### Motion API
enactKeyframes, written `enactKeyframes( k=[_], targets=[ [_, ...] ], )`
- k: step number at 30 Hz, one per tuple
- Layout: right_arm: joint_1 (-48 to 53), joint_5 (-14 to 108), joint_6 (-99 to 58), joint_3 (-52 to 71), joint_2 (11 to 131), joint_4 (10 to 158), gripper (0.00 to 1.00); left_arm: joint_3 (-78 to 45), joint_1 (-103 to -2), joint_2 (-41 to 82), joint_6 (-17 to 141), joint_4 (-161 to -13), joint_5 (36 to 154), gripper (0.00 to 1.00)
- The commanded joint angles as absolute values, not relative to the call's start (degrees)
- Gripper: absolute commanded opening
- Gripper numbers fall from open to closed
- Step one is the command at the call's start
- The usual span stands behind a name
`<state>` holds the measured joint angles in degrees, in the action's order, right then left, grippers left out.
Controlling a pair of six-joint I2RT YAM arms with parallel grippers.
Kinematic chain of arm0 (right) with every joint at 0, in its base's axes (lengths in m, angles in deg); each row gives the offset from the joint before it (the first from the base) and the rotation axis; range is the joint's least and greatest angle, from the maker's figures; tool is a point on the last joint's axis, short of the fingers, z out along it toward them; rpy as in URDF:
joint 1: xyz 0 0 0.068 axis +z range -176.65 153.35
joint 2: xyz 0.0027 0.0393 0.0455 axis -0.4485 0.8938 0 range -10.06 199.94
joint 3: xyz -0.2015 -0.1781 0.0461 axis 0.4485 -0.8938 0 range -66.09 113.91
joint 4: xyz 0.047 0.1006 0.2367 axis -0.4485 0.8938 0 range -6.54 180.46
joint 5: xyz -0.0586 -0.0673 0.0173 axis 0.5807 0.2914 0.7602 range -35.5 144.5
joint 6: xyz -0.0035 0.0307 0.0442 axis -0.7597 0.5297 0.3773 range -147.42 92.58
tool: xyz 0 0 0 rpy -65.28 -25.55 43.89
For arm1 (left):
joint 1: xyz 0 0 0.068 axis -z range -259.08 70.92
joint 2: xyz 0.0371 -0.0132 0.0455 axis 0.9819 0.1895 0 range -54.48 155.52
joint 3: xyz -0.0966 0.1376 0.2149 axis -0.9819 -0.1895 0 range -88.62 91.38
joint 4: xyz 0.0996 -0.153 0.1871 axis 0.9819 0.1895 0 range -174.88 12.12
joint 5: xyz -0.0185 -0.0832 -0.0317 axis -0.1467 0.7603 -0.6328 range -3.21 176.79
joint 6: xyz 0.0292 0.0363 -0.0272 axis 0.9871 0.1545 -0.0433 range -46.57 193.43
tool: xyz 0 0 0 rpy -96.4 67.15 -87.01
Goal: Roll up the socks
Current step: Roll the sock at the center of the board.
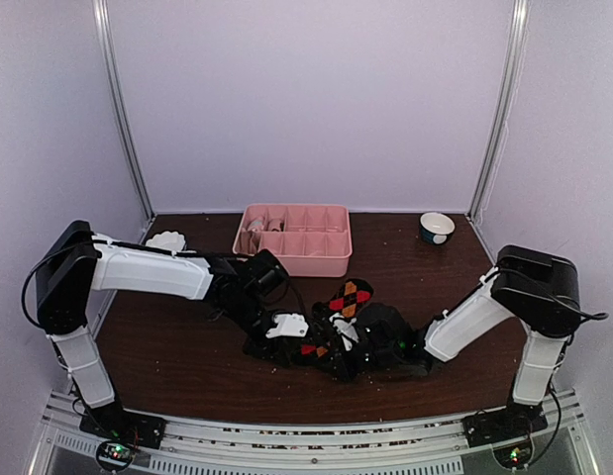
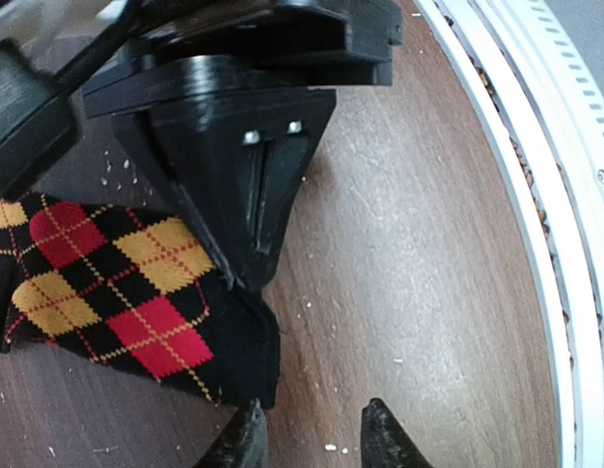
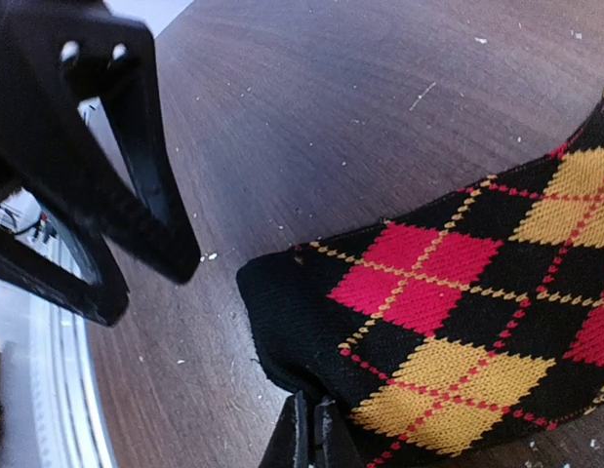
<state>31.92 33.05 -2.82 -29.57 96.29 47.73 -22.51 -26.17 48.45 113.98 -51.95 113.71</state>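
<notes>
A black sock (image 1: 351, 297) with red and orange diamonds lies mid-table between both arms. In the right wrist view the sock (image 3: 458, 322) fills the right side, and my right gripper (image 3: 311, 434) is shut, pinching its black edge. The left wrist view shows the sock (image 2: 97, 283) at the left, with the right gripper (image 2: 248, 276) coming down onto its fold. My left gripper (image 2: 314, 437) is open over bare wood; its left fingertip (image 2: 245, 439) is at the sock's black corner. The right wrist view also has the left gripper (image 3: 145, 292), jaws apart, just left of the sock.
A pink compartment tray (image 1: 292, 255) stands at the back centre, a small bowl (image 1: 437, 228) at the back right, and a white object (image 1: 165, 240) at the back left. The white rail (image 2: 565, 195) runs along the near edge. Crumbs dot the wood.
</notes>
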Motion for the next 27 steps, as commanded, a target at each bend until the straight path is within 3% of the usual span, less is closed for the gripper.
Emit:
enactKeyframes(
  k=[1, 20, 27],
  targets=[
    [30.07, 25.81, 5.41, -30.33, 100.4, 50.46, 0.0, -21.08, -25.53, 50.43, 113.52, -56.27, 115.05, 0.33],
    [27.6, 18.1, 11.39, -31.96, 103.26, 45.51, 0.0, -17.87, -25.02, 57.51, 118.33, -56.82, 108.86, 0.3],
    [27.18, 16.86, 12.12, -31.95, 102.94, 45.03, 0.0, -17.19, -25.02, 59.19, 117.59, -54.9, 108.98, 0.18]
  ],
)
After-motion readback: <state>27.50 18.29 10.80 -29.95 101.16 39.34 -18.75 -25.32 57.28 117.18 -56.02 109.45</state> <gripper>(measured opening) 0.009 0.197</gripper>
